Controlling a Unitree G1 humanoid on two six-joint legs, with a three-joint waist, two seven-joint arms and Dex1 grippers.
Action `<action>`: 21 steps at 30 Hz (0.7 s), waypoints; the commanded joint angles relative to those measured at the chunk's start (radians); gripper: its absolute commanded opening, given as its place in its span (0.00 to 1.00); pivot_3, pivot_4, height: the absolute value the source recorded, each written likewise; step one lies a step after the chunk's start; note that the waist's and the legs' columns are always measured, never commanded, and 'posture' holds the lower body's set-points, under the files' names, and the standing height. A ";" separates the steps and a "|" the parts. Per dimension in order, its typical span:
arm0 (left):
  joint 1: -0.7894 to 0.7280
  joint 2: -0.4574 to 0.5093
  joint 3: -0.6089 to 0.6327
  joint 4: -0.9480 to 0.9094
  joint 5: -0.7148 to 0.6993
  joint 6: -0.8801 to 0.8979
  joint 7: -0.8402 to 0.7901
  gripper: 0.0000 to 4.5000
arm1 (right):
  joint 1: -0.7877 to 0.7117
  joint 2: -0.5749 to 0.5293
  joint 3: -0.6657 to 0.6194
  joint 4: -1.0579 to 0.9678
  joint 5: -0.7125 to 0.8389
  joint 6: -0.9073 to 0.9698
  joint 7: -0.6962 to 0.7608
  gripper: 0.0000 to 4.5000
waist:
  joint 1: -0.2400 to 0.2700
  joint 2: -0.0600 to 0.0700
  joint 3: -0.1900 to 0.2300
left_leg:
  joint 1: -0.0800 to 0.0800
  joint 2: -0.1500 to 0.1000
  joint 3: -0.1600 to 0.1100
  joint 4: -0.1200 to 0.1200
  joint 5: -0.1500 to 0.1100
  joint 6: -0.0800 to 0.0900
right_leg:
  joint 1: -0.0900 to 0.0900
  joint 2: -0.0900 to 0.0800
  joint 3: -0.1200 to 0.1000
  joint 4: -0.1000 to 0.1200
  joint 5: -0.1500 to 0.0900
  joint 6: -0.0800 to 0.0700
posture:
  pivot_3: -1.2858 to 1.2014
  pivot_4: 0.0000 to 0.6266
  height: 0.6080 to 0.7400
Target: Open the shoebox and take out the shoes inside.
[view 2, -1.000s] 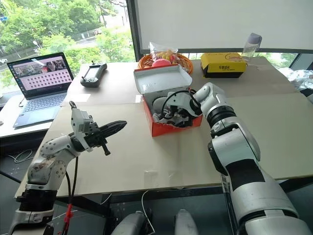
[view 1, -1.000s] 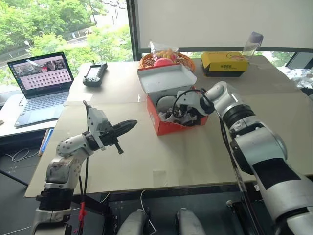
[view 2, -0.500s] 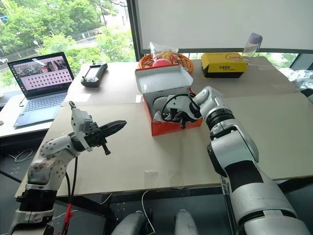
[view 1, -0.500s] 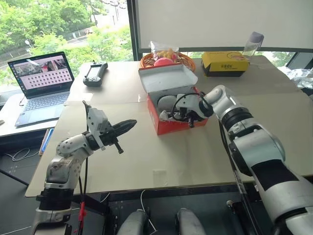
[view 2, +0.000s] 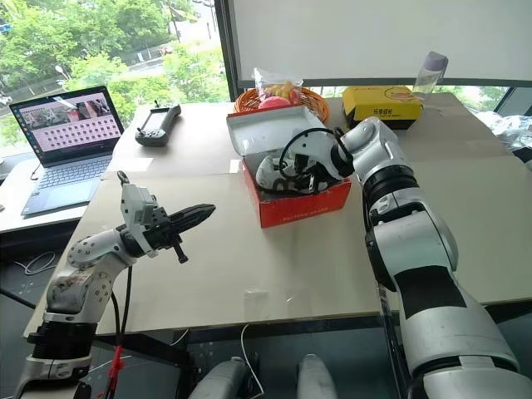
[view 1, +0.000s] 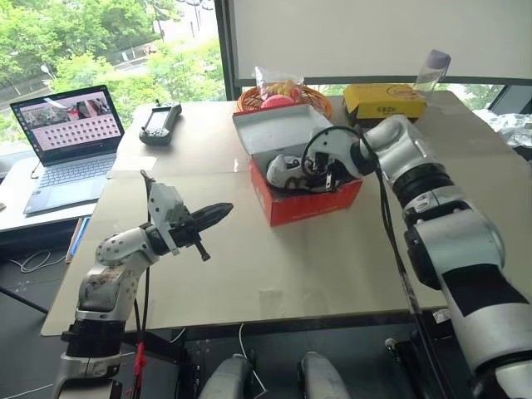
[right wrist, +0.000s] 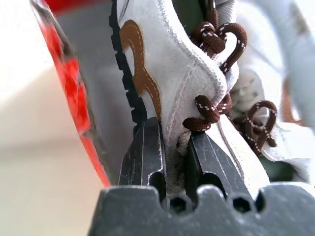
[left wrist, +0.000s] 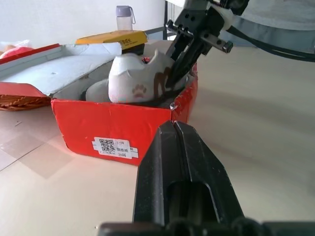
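Observation:
The red shoebox [view 1: 306,199] stands open on the table, its lid [view 1: 281,128] folded back. My right gripper [view 1: 321,171] reaches into it from the right and is shut on the collar of a light grey shoe [view 1: 285,169] with brown laces. The shoe is raised and partly above the box rim. In the right wrist view the fingers [right wrist: 145,147] pinch the shoe's edge [right wrist: 182,83]; a second shoe [right wrist: 256,123] lies beside it in the box. My left gripper [view 1: 218,214] hovers shut and empty left of the box, pointing at it.
Behind the shoebox sit a basket of fruit [view 1: 278,98], a yellow box [view 1: 384,101] and a bottle [view 1: 431,71]. A laptop [view 1: 66,137] and a black controller [view 1: 160,123] are at the far left. Bare table [view 1: 332,258] lies in front of the box.
My right gripper has shut on the shoe inside the box and risen, lifting it partly above the rim. The left arm has not moved.

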State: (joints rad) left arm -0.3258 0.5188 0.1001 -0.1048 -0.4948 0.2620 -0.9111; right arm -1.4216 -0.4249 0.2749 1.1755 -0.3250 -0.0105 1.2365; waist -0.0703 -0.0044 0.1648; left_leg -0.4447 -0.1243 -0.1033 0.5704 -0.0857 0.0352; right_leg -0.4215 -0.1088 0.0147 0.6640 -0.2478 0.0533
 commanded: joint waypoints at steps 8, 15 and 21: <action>-0.009 0.010 0.012 -0.031 -0.006 -0.007 -0.001 0.00 | 0.084 -0.095 -0.163 -0.391 0.230 0.286 0.098 0.05 | 0.018 0.001 0.001 | -0.001 0.000 0.000 0.001 0.000 0.000 | 0.000 -0.002 -0.001 -0.001 0.000 0.000 | 0.52 0.24 0.94; -0.005 0.009 0.012 -0.033 -0.007 -0.007 0.001 0.00 | 0.098 -0.245 -0.246 -0.288 0.144 0.287 -0.419 0.05 | 0.045 0.000 0.001 | -0.003 -0.001 0.000 0.001 0.000 0.000 | -0.001 -0.005 -0.002 -0.001 0.000 0.000 | 0.52 0.24 0.94; 0.007 0.008 0.009 -0.044 -0.008 -0.005 0.004 0.00 | 0.164 -0.280 -0.162 -0.113 0.000 0.249 -0.782 0.05 | 0.044 0.000 0.002 | -0.003 0.000 0.003 0.001 0.000 0.000 | -0.001 -0.005 0.000 -0.003 0.000 0.000 | 0.52 0.24 0.94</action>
State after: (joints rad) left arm -0.3152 0.5212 0.0987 -0.1142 -0.4948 0.2632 -0.9101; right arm -1.2625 -0.7024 0.0939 1.0402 -0.2892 0.2601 0.5504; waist -0.0259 -0.0047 0.1667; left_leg -0.4482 -0.1244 -0.1003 0.5711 -0.0855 0.0355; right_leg -0.4224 -0.1141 0.0146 0.6615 -0.2481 0.0531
